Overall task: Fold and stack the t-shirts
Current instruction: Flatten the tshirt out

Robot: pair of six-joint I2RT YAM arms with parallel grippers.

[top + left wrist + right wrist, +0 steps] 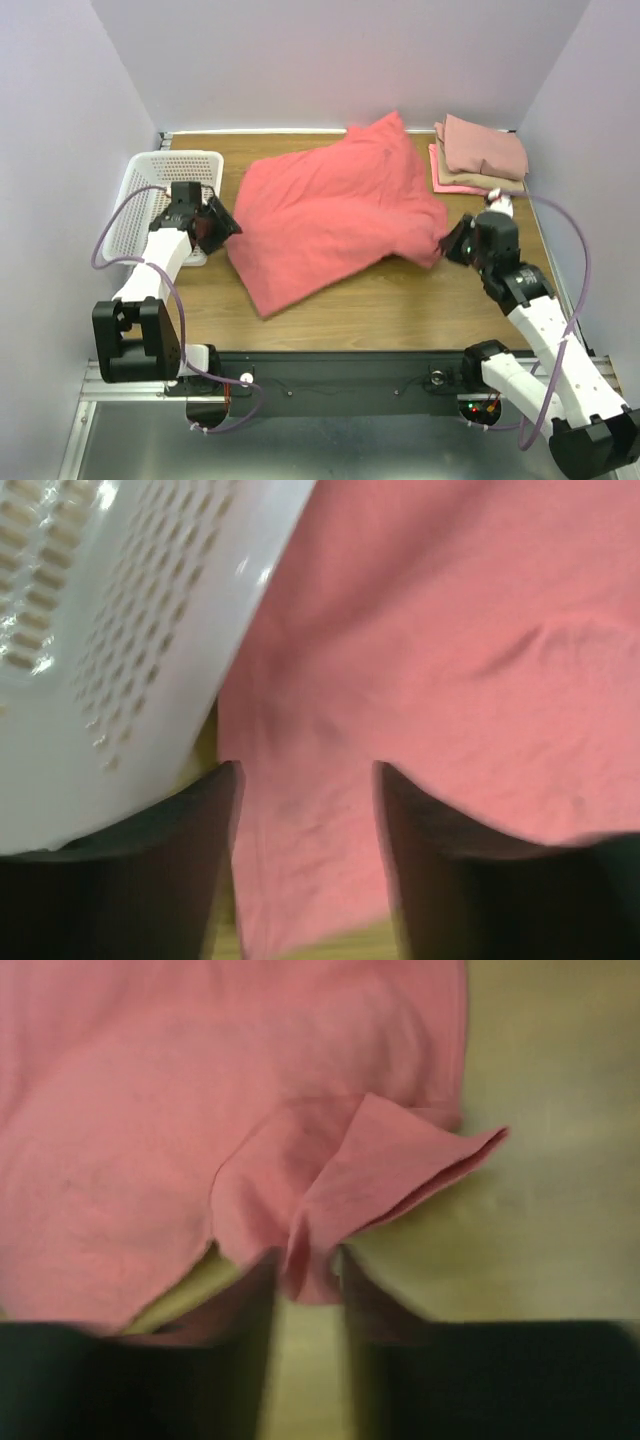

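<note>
The coral-red shirt (335, 215) lay spread and rumpled across the middle of the table (400, 300), reaching from one gripper to the other. In the right wrist view its near corner (330, 1210) was bunched into a raised fold that ran down between the right gripper's (305, 1265) fingers (235, 1340). They stood close together with the cloth pinched between them, and bare wood showed just beside them on the outer side. From above, the right gripper (452, 240) sat at the shirt's right-hand edge.

At the opposite edge the left gripper (215, 225) pointed into the cloth. In its wrist view the left gripper (307, 775) had its fingers (200, 860) spread apart. The shirt (450, 680) filled the gap between them and most of the space beyond their tips; whether they touched it could not be told. The white mesh basket (100, 630) stood just outside the left finger, its wall against the shirt's edge.

Well beyond the right gripper, at the far corner, rested the folded stack: a dusty-pink tee (485, 145) on top, a tan one (480, 183) under it, and a bright-pink one (437, 165) showing at the bottom.
</note>
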